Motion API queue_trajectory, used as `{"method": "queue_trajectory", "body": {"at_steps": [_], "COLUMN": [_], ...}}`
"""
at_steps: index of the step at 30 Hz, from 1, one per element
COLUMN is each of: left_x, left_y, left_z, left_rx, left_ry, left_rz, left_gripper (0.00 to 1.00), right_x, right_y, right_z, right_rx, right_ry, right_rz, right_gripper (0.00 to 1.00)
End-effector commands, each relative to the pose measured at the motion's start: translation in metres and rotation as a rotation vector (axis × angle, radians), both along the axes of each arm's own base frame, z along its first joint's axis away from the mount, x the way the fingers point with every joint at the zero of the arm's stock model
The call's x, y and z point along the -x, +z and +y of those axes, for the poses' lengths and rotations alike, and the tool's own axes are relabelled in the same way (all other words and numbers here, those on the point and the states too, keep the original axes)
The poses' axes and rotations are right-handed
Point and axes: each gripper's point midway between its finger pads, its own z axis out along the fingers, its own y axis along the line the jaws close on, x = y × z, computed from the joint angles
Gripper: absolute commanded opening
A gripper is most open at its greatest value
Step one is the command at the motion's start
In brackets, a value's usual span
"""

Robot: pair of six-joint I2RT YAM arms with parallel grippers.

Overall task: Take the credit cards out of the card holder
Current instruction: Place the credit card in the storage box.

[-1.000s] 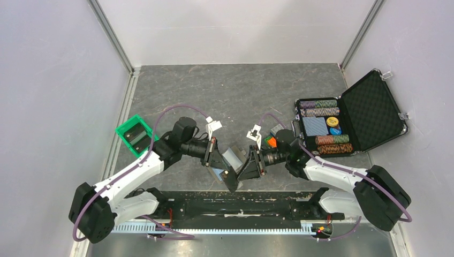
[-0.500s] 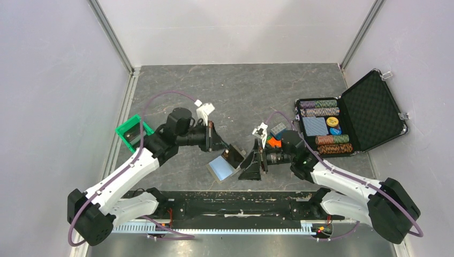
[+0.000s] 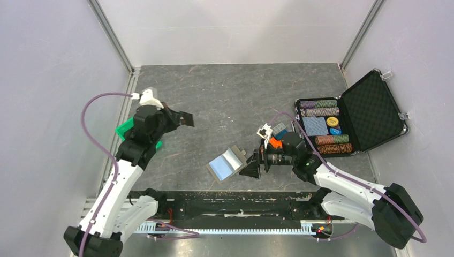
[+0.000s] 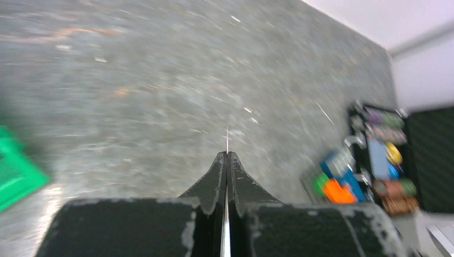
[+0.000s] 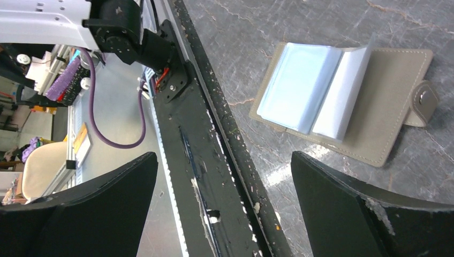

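Observation:
The card holder [image 3: 227, 163] lies open on the table near the front edge, its pale-blue inside facing up; the right wrist view shows it [image 5: 375, 107] flat, with its snap tab at the right. My left gripper [image 3: 175, 116] is raised at the left, near the green bin, and is shut on one dark credit card [image 3: 186, 119]. In the left wrist view only the card's thin edge [image 4: 227, 140] pokes out between the closed fingertips of the left gripper [image 4: 227, 156]. My right gripper [image 3: 251, 168] stands wide open just right of the holder, with nothing between the fingers of that gripper [image 5: 225, 198].
A green bin [image 3: 127, 130] sits at the left edge, partly under the left arm. An open black poker-chip case [image 3: 369, 110] stands at the right. A small orange, green and blue block [image 3: 273, 140] lies behind the right wrist. The black base rail [image 5: 198, 160] runs along the front edge.
My left gripper has pulled away from the holder, up and to the left, with a card in it. The right gripper has opened and let go of the card; the holder lies flat.

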Motion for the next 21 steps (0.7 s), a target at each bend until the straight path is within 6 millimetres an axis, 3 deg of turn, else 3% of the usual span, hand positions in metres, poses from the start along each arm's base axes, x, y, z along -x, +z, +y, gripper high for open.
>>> {"method": "queue_trajectory", "body": {"at_steps": [1,3,9,21], "left_x": [-0.009,-0.008,-0.015,-0.018], "left_y": [0.001,0.0,-0.004,-0.031], "left_z": [0.088,0.119,0.178,0.252], "left_rx": [-0.126,-0.148,-0.19,-0.266], "left_ry": [0.344,0.451,0.605,0.783], "left_rz": [-0.056,-0.048,0.011,0.132], "left_gripper": [0.02,0.02,0.02,0.02], "right_x": [-0.002,0.002,0.004,0.006], "right_y": [-0.004,-0.004,-0.004,0.025], "right_z": [-0.004,-0.004,-0.006,-0.005], "right_rx": [0.016,0.018,0.034,-0.038], "right_ry": [-0.007,0.02,0.039,0.029], "right_rz": [-0.048,-0.05,-0.066,-0.095], "right_gripper": [0.98,0.98,0.98,0.98]}}
